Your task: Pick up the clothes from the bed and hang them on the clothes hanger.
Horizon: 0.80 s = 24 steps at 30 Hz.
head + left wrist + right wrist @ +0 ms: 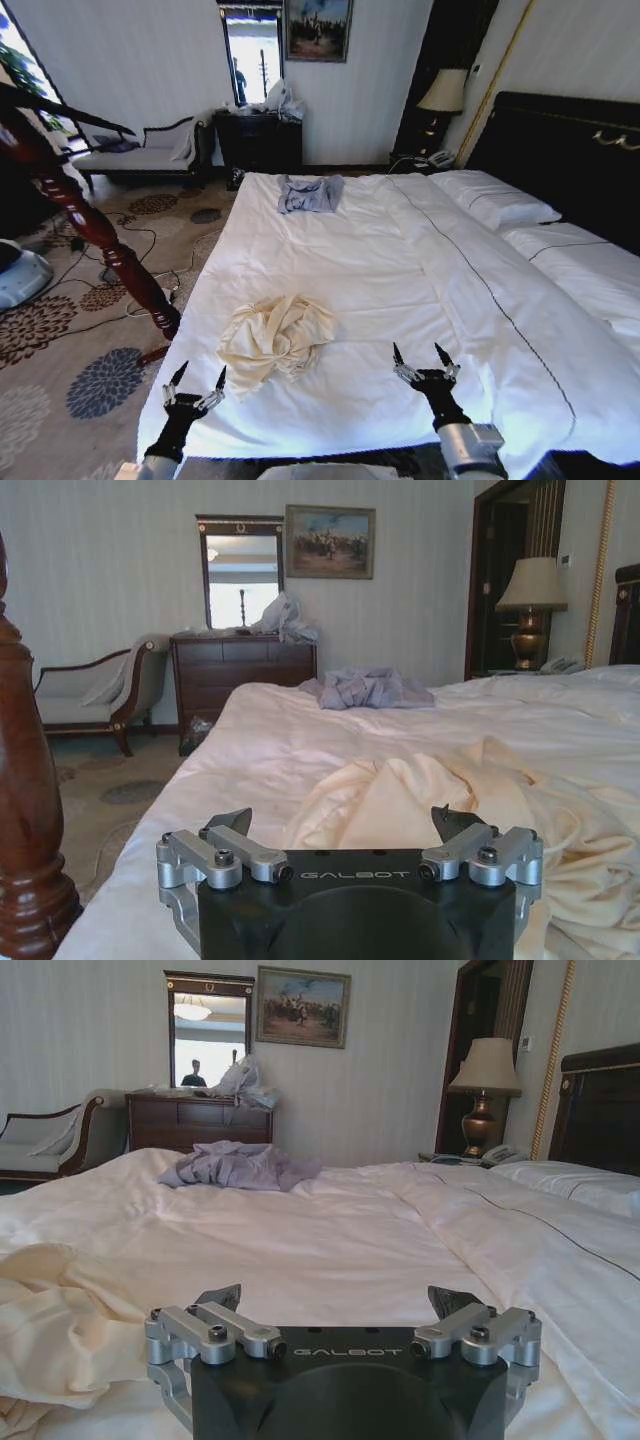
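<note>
The clothes (275,338) lie bunched on the bed (400,270), lower centre of frame. Your left pincer (196,384) and right pincer (424,360) hover nearby, jaws apart, empty. Descend squarely onto a raised fold; avoid pinching duvet.

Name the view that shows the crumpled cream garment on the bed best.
Head view: the crumpled cream garment lies whole on the white bed. Left wrist view shows it close but cropped, past the open left gripper. Right wrist view catches just an edge.
</note>
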Motion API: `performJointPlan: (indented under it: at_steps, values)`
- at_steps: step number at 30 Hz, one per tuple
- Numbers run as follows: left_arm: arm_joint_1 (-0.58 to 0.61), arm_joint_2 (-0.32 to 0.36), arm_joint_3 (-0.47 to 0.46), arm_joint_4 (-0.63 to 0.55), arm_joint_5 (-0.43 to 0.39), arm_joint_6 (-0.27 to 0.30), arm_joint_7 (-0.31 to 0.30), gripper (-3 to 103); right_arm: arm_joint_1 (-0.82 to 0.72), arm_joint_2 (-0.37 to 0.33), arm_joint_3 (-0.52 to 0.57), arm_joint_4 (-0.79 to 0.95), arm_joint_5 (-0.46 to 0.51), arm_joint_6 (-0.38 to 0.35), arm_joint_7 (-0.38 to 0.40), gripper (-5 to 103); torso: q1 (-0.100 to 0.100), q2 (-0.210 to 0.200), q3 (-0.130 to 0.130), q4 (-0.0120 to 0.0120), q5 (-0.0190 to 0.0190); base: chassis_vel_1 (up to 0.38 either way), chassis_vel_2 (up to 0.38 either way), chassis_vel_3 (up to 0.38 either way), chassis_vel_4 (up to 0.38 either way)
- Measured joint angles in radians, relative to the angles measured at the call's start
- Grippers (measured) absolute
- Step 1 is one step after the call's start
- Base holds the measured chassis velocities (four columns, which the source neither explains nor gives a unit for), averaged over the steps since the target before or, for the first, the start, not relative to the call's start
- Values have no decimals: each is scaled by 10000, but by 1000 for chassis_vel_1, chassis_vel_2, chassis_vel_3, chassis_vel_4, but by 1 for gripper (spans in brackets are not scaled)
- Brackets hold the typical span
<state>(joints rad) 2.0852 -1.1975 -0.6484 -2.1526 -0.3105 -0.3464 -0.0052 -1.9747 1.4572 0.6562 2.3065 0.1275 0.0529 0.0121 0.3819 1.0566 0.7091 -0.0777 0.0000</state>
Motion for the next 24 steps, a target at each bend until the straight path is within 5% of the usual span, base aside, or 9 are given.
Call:
performJointPlan:
  at_steps: [17, 24]
  values:
    - [177, 43, 67, 291, 147, -329, 41, 100, -112, 88, -153, -29, -24, -58, 105, 100, 0, 0, 0, 0, 0, 0, 0, 0, 0]
    - [-166, 264, 431, 140, 348, 80, 71, 100, -68, 82, -161, -26, 140, -182, 180, 100, 0, 0, 0, 0, 0, 0, 0, 0, 0]
